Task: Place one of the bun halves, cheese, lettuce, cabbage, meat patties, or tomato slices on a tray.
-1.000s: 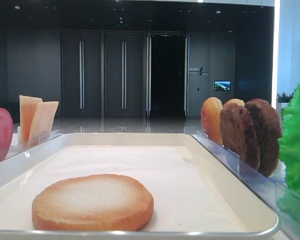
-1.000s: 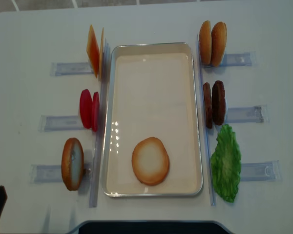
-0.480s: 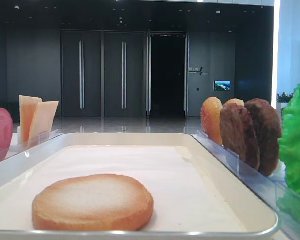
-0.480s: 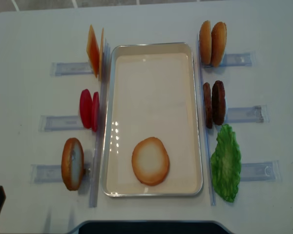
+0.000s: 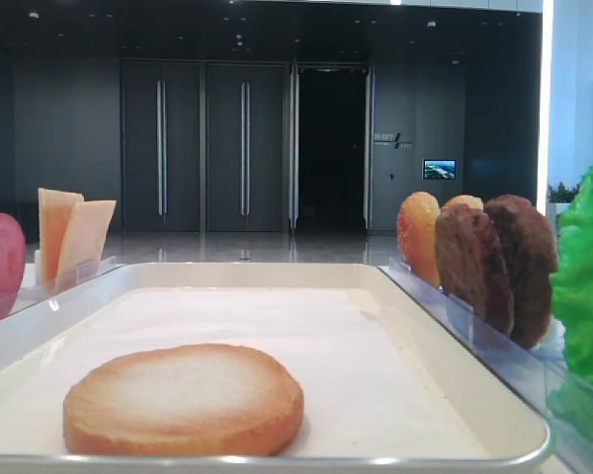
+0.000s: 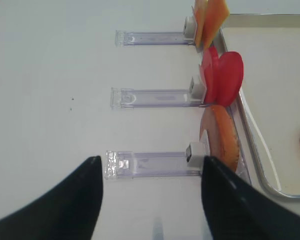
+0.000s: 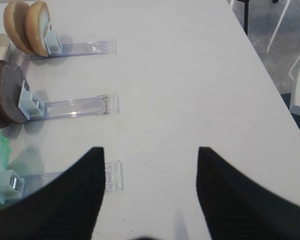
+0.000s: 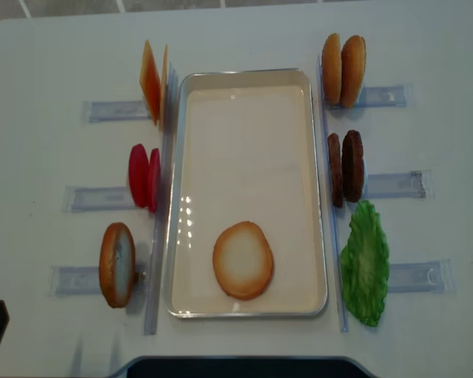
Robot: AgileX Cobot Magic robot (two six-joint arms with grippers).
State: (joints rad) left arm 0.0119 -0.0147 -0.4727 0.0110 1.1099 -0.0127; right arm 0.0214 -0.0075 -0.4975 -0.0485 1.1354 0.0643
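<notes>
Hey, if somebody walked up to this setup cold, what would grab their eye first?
Probably the large cream-white rectangular tray in the middle of the white table, with a single round golden-brown bun half lying flat near its front end. Next, the bright green frilly lettuce just right of the tray at the front, and the pinkish-red round tomato slices standing on edge in a clear holder along its left side.

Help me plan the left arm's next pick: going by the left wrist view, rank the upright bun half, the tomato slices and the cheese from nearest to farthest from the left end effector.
1. Upright bun half: nearest holder, just ahead and right of the left end effector.
2. Tomato slices: middle holder, farther along the tray edge.
3. Cheese: farthest holder, at the view's top.
</notes>
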